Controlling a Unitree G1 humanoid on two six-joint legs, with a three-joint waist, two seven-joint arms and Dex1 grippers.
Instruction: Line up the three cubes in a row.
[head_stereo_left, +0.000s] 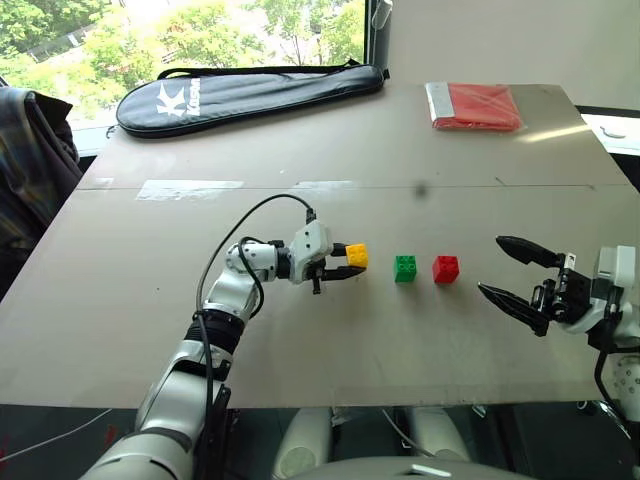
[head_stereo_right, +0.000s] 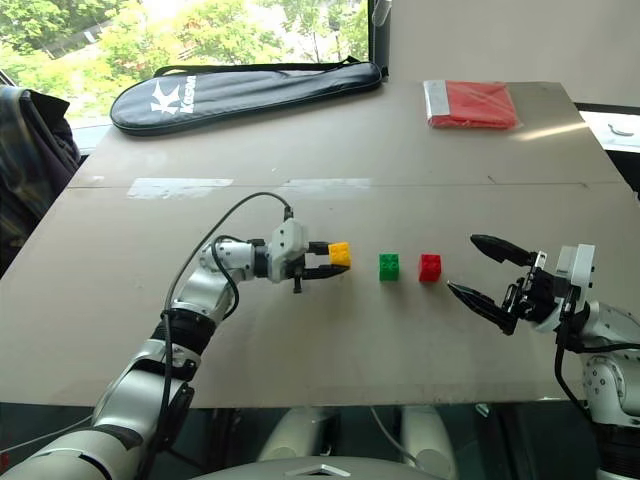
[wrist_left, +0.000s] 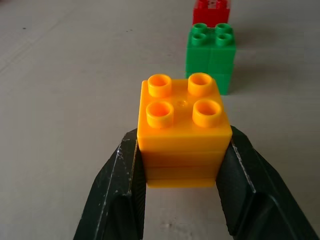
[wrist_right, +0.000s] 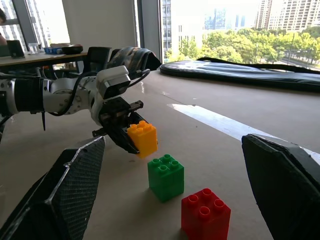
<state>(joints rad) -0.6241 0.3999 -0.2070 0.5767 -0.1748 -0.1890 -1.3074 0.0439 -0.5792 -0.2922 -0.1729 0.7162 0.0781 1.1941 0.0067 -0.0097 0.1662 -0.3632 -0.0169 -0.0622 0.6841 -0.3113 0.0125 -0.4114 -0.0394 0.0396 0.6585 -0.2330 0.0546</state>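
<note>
My left gripper (head_stereo_left: 348, 264) is shut on the yellow cube (head_stereo_left: 357, 256), gripping its two sides, studs up (wrist_left: 183, 127). It holds the cube just left of the green cube (head_stereo_left: 405, 268), and in the right wrist view the yellow cube (wrist_right: 142, 139) hangs slightly above the table. The red cube (head_stereo_left: 446, 269) stands right of the green one, a small gap between them. All three lie roughly on one line across the table. My right gripper (head_stereo_left: 512, 271) stands open to the right of the red cube, nothing between its fingers (wrist_right: 67, 192).
A black racket bag (head_stereo_left: 250, 94) lies along the far left of the brown table (head_stereo_left: 330, 210). A flat red packet (head_stereo_left: 476, 105) sits at the far right. A dark garment (head_stereo_left: 30, 165) hangs at the left edge.
</note>
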